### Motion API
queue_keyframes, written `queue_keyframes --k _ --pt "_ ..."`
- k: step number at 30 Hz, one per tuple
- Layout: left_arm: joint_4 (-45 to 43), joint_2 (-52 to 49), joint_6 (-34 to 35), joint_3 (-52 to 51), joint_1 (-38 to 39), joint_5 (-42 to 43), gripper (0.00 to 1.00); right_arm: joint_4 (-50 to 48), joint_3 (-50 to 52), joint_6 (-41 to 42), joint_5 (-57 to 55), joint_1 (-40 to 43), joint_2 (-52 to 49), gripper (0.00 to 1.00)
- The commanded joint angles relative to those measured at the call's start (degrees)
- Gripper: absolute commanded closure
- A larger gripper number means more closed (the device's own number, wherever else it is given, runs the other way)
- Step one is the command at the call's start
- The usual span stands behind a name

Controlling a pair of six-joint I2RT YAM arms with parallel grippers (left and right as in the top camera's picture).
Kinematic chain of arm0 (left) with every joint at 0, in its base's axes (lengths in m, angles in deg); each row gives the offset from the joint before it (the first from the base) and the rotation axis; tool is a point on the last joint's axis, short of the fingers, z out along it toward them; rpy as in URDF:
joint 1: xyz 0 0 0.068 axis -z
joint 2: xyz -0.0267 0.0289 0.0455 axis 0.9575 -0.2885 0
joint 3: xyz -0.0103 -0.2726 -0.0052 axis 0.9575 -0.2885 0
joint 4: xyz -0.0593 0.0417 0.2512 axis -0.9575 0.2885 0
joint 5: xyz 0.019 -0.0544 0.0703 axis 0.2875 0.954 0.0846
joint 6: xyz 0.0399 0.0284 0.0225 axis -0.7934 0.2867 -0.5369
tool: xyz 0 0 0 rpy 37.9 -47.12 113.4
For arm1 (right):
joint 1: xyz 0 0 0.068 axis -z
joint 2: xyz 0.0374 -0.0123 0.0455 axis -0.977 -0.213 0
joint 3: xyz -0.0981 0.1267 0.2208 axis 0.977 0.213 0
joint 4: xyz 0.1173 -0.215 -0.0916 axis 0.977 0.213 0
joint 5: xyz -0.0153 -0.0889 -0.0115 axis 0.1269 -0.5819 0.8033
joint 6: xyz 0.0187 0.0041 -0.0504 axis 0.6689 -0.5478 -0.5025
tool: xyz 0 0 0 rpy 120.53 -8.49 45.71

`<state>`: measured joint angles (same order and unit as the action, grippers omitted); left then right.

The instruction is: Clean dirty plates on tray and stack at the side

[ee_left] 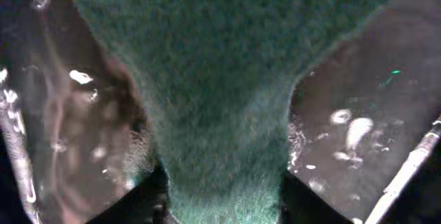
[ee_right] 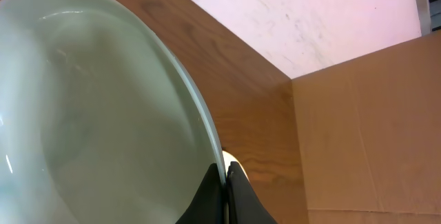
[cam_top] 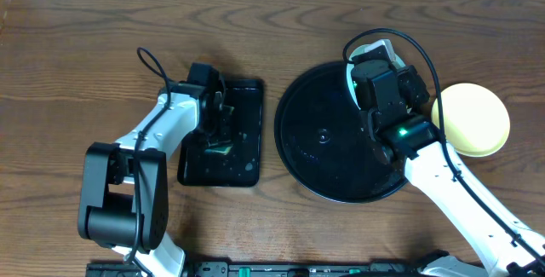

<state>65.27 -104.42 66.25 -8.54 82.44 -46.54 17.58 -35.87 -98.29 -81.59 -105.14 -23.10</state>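
My right gripper (ee_right: 225,177) is shut on the rim of a pale blue-white plate (ee_right: 103,114) and holds it tilted over the right part of the round black tray (cam_top: 315,141). Overhead, only a sliver of this plate (cam_top: 372,53) shows under the right wrist (cam_top: 383,85). A pale yellow plate (cam_top: 471,119) lies on the bare wood to the right of the tray. A third plate is out of view. My left gripper (cam_top: 220,141) is closing on a green scouring sponge (ee_left: 213,79) and is down in the rectangular black tray (cam_top: 245,106).
The rectangular tray is wet, with droplets on its black surface (ee_left: 358,127). A brown cardboard wall (ee_right: 372,134) stands beyond the table's right edge. Brown wood tabletop (cam_top: 85,64) lies around both trays.
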Motion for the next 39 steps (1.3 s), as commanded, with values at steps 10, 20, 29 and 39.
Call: queue_keyframes --k 10,20,29,39 --pt "0.11 -0.37 0.17 -1.31 -0.15 -2.54 0.92 0.55 -1.03 -0.02 -1.44 -0.37 0.57 0.99" --pt "3.17 3.45 0.11 3.89 -0.15 -2.58 0.32 1.05 -1.03 -0.04 -1.46 -0.35 0.57 0.99" --pt "-8.35 3.65 0.11 2.67 -0.15 -3.08 0.29 1.05 -1.03 0.00 -1.46 -0.37 0.57 0.99" --pt "-14.62 -3.23 0.13 2.47 -0.13 -5.53 0.30 1.27 -1.03 -0.02 -1.46 -0.35 0.57 0.99"
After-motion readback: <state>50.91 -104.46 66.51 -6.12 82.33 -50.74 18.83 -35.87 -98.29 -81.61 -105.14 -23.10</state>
